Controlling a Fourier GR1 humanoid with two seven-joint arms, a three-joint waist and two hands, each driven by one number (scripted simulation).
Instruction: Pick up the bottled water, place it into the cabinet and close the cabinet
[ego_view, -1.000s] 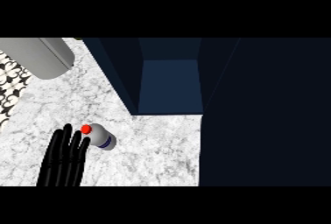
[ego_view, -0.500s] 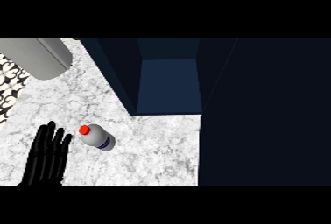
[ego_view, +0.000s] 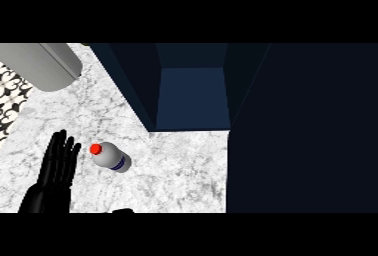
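I am at the very start of the pick: the bottled water is not yet in hand. My left hand (ego_view: 56, 165) shows at the lower left of the head view, black fingers straight and side by side, pointing away from me, holding nothing. Just beside it, to its right and not touching it as far as I can tell, stands the small clear plastic bottle with a red cap (ego_view: 111, 156), upright on the white marbled counter (ego_view: 177, 175), seen almost from above.

Beyond the bottle, the dark blue cabinet (ego_view: 192, 95) stands open, its inside a lighter blue recess; a broad dark panel (ego_view: 303, 130) fills the right side of the view, which I take to be its door swung open, though I cannot be sure. A grey cylindrical thing (ego_view: 44, 65) lies at the upper left corner.

My right hand is not in view, and I cannot tell its state; a dark tip (ego_view: 122, 211) at the lower edge is my left thumb.

Next, I judge, a hand must come alongside the bottle and curl round its body below the cap.
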